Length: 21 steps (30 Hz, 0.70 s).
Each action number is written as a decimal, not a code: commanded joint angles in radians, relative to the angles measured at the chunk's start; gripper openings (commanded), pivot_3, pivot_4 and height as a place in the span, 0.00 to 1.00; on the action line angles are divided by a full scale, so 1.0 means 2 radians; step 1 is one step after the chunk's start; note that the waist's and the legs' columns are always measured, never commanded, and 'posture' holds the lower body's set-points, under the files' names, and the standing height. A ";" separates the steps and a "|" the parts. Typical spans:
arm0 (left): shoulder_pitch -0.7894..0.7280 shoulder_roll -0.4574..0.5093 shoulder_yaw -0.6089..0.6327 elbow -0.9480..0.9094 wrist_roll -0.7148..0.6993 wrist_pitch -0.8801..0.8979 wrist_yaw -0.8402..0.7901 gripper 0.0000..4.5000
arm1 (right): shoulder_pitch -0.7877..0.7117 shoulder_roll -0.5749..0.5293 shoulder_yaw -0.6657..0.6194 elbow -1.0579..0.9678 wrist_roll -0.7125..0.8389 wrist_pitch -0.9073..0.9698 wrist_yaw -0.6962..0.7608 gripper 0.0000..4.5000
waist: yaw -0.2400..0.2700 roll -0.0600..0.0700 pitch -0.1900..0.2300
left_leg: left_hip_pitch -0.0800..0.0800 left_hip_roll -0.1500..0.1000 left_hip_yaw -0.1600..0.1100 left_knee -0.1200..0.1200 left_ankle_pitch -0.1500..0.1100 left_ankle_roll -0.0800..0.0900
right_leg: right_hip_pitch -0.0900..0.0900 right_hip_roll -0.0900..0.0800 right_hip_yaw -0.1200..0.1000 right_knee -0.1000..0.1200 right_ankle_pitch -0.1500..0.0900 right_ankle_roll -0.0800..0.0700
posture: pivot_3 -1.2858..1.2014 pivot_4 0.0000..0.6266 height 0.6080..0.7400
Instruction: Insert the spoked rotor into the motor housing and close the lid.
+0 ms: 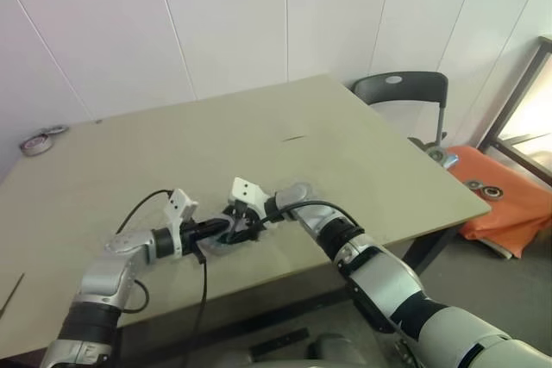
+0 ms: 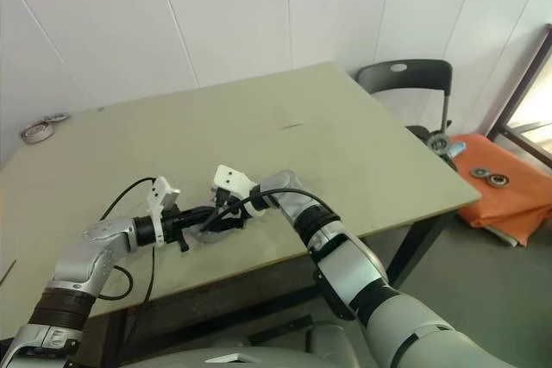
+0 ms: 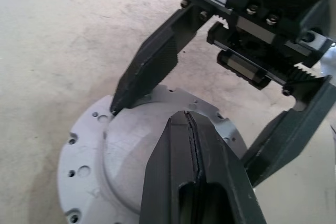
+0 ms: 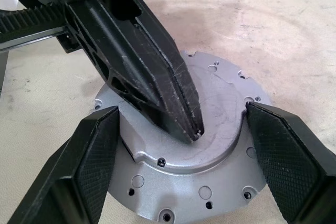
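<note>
Both hands are meeting near the front edge of the surface (image 1: 345,127), right over a round silver lid (image 4: 210,145) — a flanged disc with a raised dome, lying flat where the motor housing would be. The left hand (image 4: 191,129) is pressing its two black fingers together into a single wedge, tip resting on the dome. The right hand (image 4: 181,156) is standing spread wide, one padded finger on each side of the raised dome, just beside it — whether they are touching it, I cannot tell. A black chair (image 1: 401,92) is standing beyond the far corner.
</note>
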 commanded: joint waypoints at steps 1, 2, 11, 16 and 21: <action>0.018 -0.001 -0.028 0.038 0.034 0.014 0.012 0.00 | 0.017 -0.018 0.019 0.042 -0.043 0.024 -0.020 0.88 | -0.001 0.003 -0.001 | -0.001 0.000 0.000 0.000 0.000 0.000 | 0.000 0.000 -0.001 -0.001 0.000 0.000 | 0.52 0.00 1.00; 0.018 -0.001 -0.029 0.040 0.035 0.014 0.013 0.00 | 0.017 -0.018 0.019 0.043 -0.043 0.025 -0.021 0.88 | -0.001 0.008 -0.002 | -0.002 0.002 0.000 0.000 0.000 0.000 | 0.001 0.000 -0.004 -0.005 0.000 0.000 | 0.52 0.00 1.00; 0.018 -0.004 -0.035 0.046 0.043 0.008 0.013 0.00 | 0.017 -0.019 0.018 0.043 -0.042 0.025 -0.022 0.88 | 0.001 0.010 -0.004 | -0.006 0.008 0.002 0.000 -0.001 0.001 | 0.002 -0.007 -0.020 -0.013 0.000 0.000 | 0.52 0.00 1.00; 0.018 -0.004 -0.033 0.046 0.045 0.006 0.014 0.00 | 0.016 -0.018 0.018 0.044 -0.042 0.024 -0.022 0.88 | 0.003 0.009 -0.004 | -0.006 0.007 0.002 0.000 -0.002 0.003 | 0.001 -0.009 -0.021 -0.011 0.000 0.000 | 0.52 0.00 1.00; 0.019 -0.003 -0.030 0.046 0.044 0.004 0.014 0.00 | 0.015 -0.018 0.018 0.045 -0.042 0.023 -0.022 0.88 | 0.006 0.008 -0.004 | -0.001 0.007 0.002 -0.001 -0.002 0.003 | 0.002 -0.010 -0.021 -0.007 0.000 0.000 | 0.52 0.00 1.00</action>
